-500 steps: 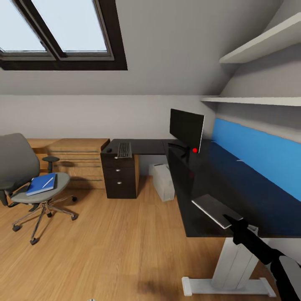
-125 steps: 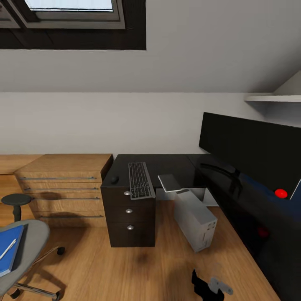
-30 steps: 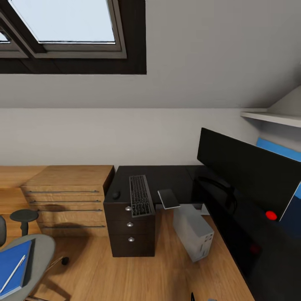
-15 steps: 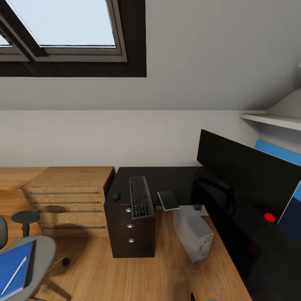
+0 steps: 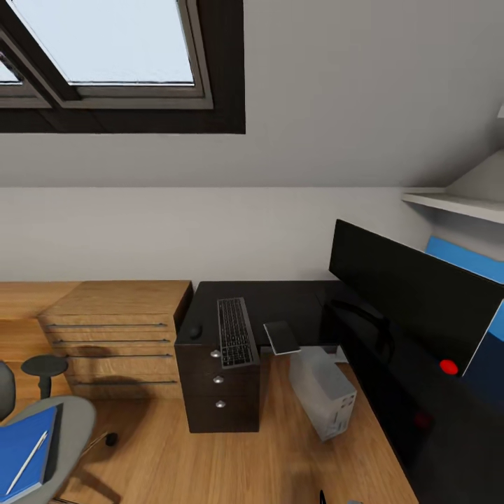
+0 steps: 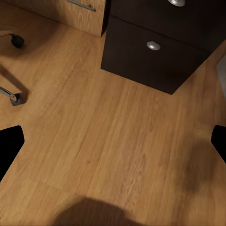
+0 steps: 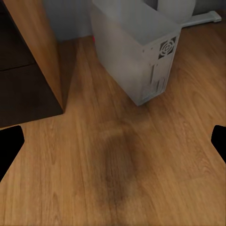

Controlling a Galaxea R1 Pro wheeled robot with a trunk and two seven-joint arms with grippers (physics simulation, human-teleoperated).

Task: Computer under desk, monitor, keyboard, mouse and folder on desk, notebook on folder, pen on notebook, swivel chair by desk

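- Left gripper [image 6: 113,141]: jaws spread wide, nothing between them, aimed at the wood floor [image 6: 117,155] in front of the black drawer unit [image 6: 160,52].
- Right gripper [image 7: 113,141]: jaws likewise spread wide and empty, over the floor near the computer [image 7: 136,52].
- Folder [image 5: 24,451]: lies flat on the swivel chair [image 5: 66,420] seat, with the pen [image 5: 26,462] resting on it. Judged thin, light and somewhat flexible; take it by an overhanging edge and keep it level, or the pen will likely roll off.
- Notebook [image 5: 282,337]: on the tabletop [image 5: 280,301], overhanging its front edge; probably light and easily gripped there.
- Keyboard [image 5: 234,331] and mouse [image 5: 195,330] sit on the tabletop above the drawer unit; the monitor [image 5: 413,301] stands to the right.
- Obstructions: the chair armrest [image 5: 43,365] beside the folder; the wooden dresser [image 5: 115,336] stands against the drawer unit.
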